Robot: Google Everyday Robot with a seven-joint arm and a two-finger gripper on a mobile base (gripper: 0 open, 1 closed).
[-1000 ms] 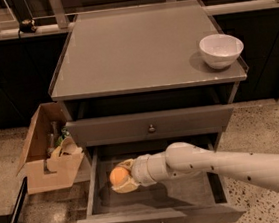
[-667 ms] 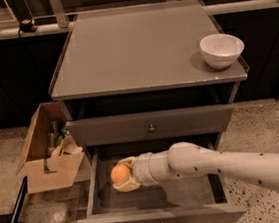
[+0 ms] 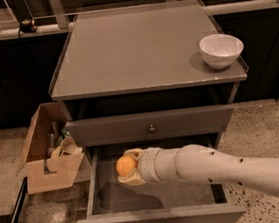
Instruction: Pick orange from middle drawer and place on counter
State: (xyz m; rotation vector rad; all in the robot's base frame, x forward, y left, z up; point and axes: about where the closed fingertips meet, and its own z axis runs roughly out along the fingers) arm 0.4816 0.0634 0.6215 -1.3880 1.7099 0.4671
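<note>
The orange (image 3: 126, 165) is a small round fruit held between the fingers of my gripper (image 3: 128, 167), above the left part of the open middle drawer (image 3: 154, 196). My white arm reaches in from the lower right. The gripper is shut on the orange and casts a shadow on the drawer's dark bottom. The counter (image 3: 137, 51) is the flat grey cabinet top above, behind the gripper.
A white bowl (image 3: 221, 50) stands on the counter's right side. A closed knobbed drawer front (image 3: 151, 125) is just above the open drawer. An open cardboard box (image 3: 48, 149) with items sits on the floor to the left. A dark rail runs at the lower left.
The gripper with the orange has risen slightly and shifted a little to the right; the orange stays in its grasp.
</note>
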